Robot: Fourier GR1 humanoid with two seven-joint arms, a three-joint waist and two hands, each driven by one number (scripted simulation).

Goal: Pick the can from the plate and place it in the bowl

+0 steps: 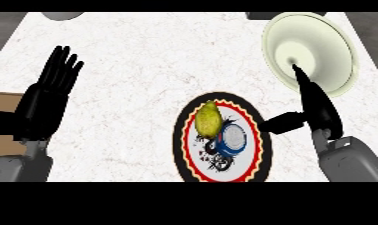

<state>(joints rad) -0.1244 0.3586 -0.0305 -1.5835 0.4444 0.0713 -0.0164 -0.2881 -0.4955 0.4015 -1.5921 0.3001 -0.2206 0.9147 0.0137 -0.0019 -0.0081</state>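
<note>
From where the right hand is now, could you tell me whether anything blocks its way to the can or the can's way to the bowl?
Nothing visible does. The right hand is open beside the plate, its thumb toward the can. The yellow fruit touches the can on the far side from the hand. Only bare counter lies between plate and bowl.

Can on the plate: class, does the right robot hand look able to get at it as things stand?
Probably yes. The right robot hand is open just beside the plate, thumb pointing toward the can. Nothing lies between them; the pear sits on the can's far side.
</note>
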